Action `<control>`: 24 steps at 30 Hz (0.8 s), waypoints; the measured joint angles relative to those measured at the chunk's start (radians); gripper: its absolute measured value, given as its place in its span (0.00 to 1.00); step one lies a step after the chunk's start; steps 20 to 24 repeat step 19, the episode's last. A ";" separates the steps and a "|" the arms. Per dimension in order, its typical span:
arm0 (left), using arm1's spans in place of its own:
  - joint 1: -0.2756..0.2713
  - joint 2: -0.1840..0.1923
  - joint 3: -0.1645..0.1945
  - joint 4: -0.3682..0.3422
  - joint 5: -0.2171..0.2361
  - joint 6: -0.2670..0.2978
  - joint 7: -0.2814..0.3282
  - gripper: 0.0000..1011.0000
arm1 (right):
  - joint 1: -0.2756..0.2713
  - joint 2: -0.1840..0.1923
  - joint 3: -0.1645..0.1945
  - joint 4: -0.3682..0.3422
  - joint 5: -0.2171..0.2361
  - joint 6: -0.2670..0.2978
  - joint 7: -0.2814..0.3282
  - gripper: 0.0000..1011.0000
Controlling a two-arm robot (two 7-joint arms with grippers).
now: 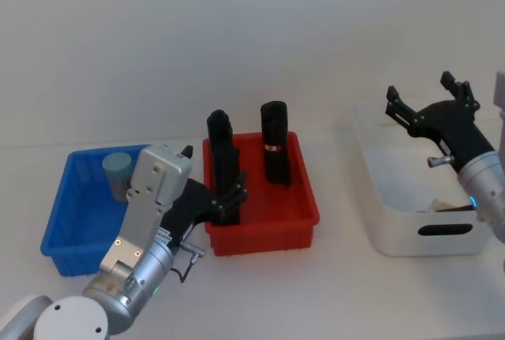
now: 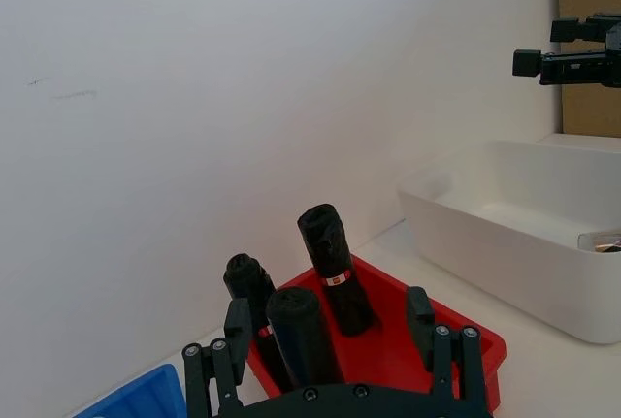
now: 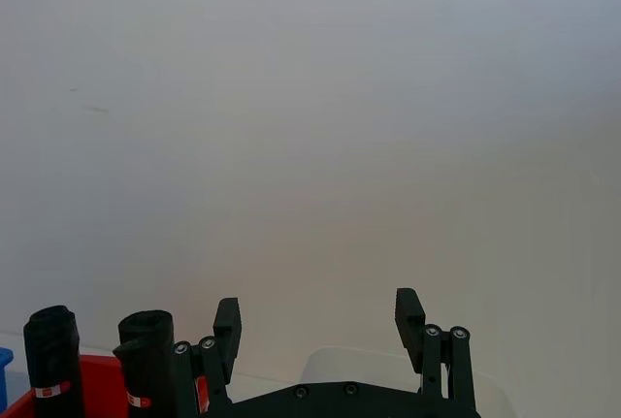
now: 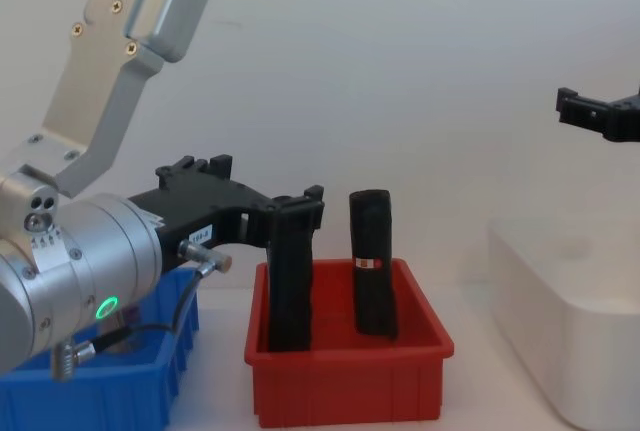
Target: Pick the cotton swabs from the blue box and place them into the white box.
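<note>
One swab jar (image 1: 117, 171), teal-lidded, stands in the blue box (image 1: 67, 226) at the bench's left; no label text is legible on it, and the black cylinders (image 1: 275, 153) in the red bin (image 1: 304, 212) carry only a small red-and-white band, unreadable. The left pincer (image 1: 231, 200) is open and empty, low over the red bin's near-left corner beside one cylinder. The right pincer (image 1: 428, 98) is spread open, empty, raised above the white box (image 1: 379, 222); the left wrist view shows something lying inside that box (image 2: 604, 240), too cut off to identify.
</note>
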 joint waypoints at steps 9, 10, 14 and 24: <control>0.000 0.000 0.000 0.000 0.000 0.000 0.000 0.99 | -0.001 0.001 0.001 0.000 0.002 -0.002 0.004 0.99; 0.000 0.000 0.000 0.000 0.000 0.000 0.000 0.99 | -0.001 0.001 0.002 0.000 0.002 -0.002 0.005 0.99; 0.000 0.000 0.000 0.000 0.000 0.000 0.000 0.99 | -0.001 0.001 0.002 0.000 0.003 -0.003 0.006 0.99; 0.000 0.000 0.000 0.000 0.000 0.000 0.000 0.99 | -0.001 0.002 0.003 0.000 0.004 -0.003 0.006 0.99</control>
